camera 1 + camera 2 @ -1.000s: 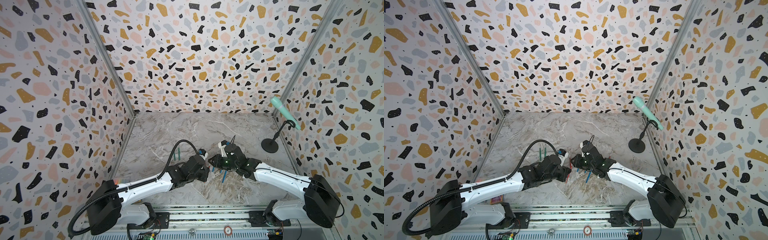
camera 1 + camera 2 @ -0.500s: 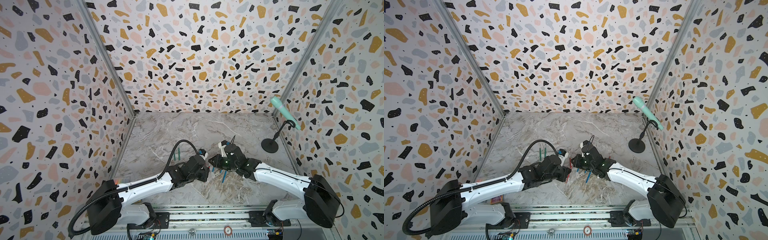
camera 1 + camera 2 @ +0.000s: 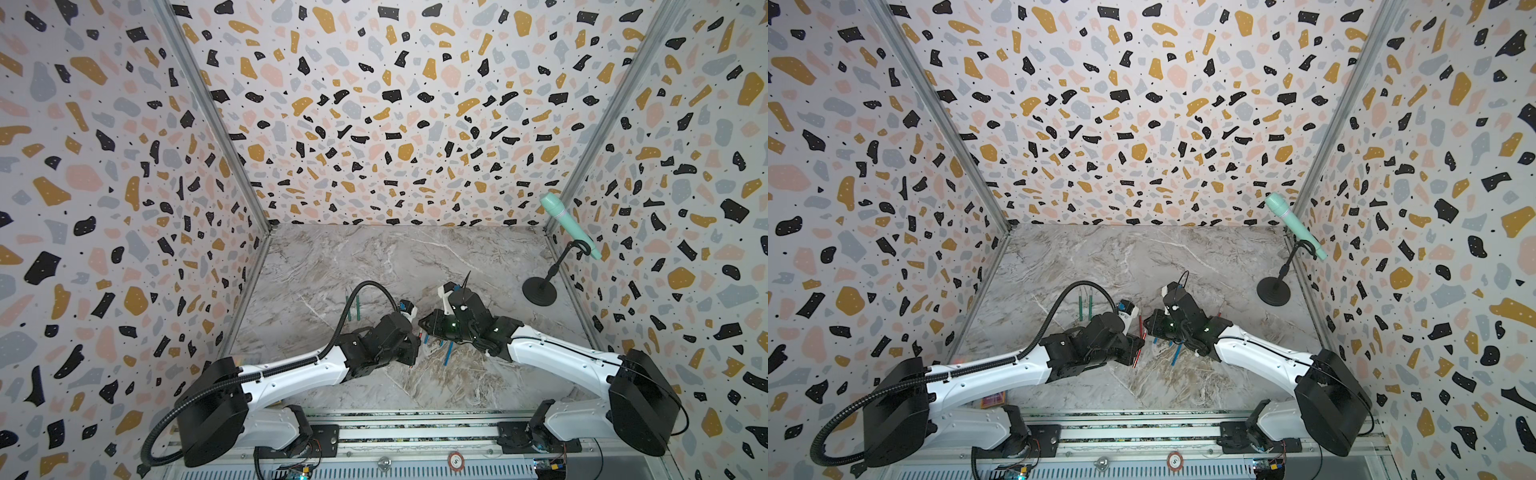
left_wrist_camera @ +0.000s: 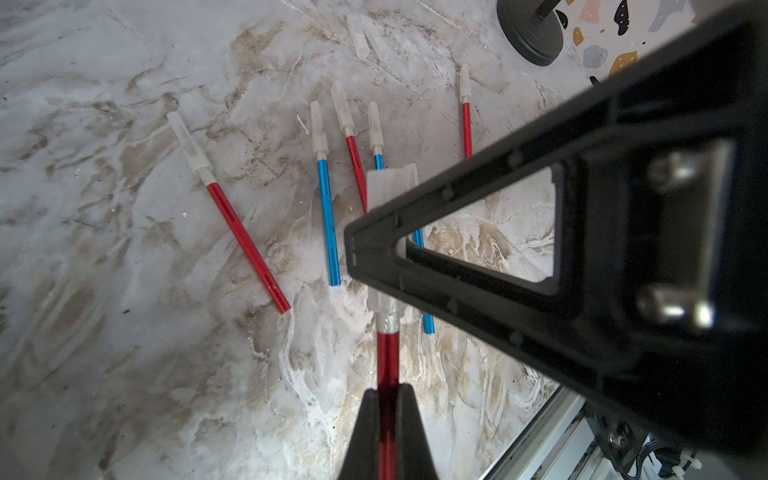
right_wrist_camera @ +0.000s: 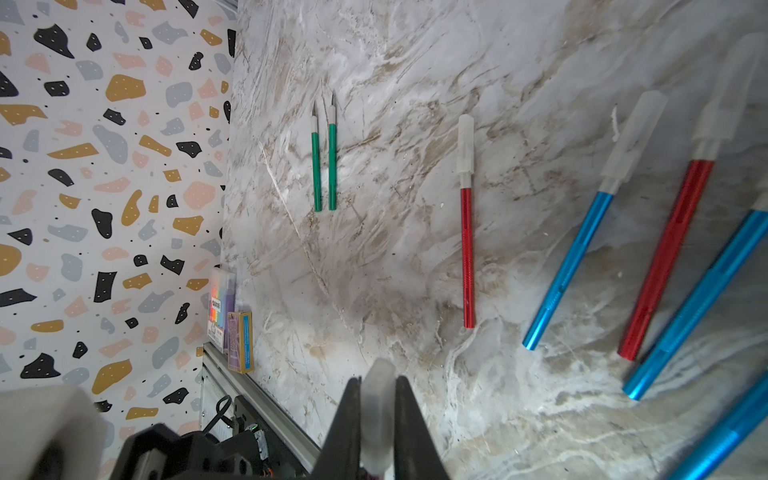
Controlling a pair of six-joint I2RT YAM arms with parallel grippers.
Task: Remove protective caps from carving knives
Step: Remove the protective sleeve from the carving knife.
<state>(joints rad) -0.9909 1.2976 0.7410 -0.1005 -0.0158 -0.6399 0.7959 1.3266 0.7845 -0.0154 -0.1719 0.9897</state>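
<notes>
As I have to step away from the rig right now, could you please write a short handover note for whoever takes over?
Left hand: shut on the shaft of the red knife.
Right hand: shut on that knife's clear cap, not yet pulled off.
Done: two green knives lie bare, side by side; two loose caps lie on the table.
Left: finish this cap, then at least five red and blue knives still capped on the table.

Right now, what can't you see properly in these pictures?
- Left wrist view: the right hand's finger covers most of the cap on the held red knife.
- Right wrist view: one blue knife is cut off by the picture's edge.
- Both top views: the two green knives are too small for detail.
</notes>
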